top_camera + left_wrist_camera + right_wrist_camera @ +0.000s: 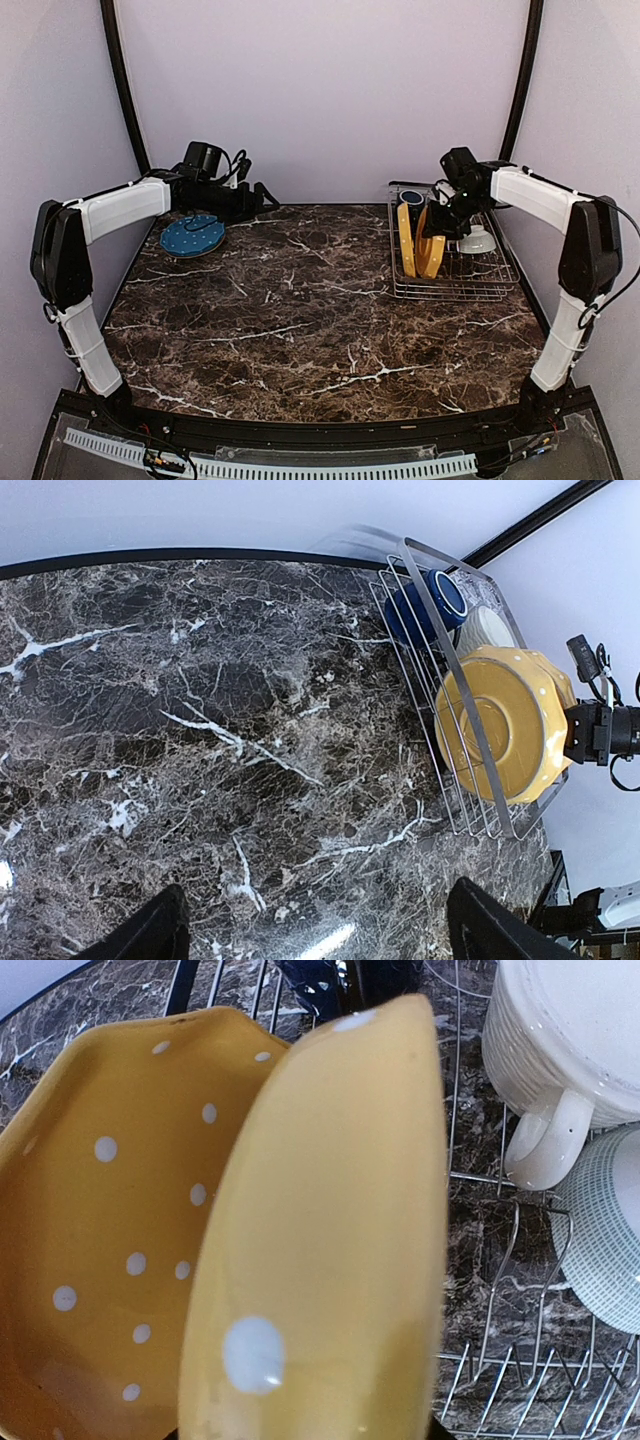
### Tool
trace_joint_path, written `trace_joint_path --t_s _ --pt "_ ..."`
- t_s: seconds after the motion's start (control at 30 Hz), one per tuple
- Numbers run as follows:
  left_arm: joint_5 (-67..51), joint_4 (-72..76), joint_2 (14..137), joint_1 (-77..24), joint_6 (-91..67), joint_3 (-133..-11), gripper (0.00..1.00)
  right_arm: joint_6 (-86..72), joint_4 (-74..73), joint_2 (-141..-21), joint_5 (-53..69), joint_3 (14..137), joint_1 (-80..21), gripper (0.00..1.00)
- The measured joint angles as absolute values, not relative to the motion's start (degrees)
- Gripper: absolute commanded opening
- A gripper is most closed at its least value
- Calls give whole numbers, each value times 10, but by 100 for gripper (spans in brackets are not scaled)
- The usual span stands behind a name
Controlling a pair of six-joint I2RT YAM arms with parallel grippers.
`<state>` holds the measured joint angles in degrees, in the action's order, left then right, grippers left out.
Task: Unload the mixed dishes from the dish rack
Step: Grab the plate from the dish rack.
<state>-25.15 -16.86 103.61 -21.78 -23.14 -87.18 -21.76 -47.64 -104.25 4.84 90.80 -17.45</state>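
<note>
The dish rack (455,262) stands at the back right of the marble table. Two yellow plates stand on edge in it. My right gripper (447,218) is closing on the rim of the nearer yellow plate (330,1240), which leans away from the other yellow plate (110,1210); its fingers are mostly hidden behind the rim. A cream mug (570,1040), a pale greenish bowl (610,1245) and a navy mug (425,605) sit in the rack. The blue dotted plate (193,236) lies flat at the back left. My left gripper (262,197) is open and empty just behind it. No glass tumbler shows.
The back wall is close behind both grippers and the side walls flank the table. The rack (470,780) is also in the left wrist view, with the marble table (200,730) stretching between it and my left gripper (320,950).
</note>
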Motion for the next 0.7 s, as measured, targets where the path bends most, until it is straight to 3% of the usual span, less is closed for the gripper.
trace_joint_path --t_s 0.27,0.7 --pt "-251 -169 1036 -218 -231 -872 88 -220 -475 -1042 54 909 -175 20" --pt "-250 -170 1036 -218 -231 -873 88 -230 -481 -1033 66 908 -176 4"
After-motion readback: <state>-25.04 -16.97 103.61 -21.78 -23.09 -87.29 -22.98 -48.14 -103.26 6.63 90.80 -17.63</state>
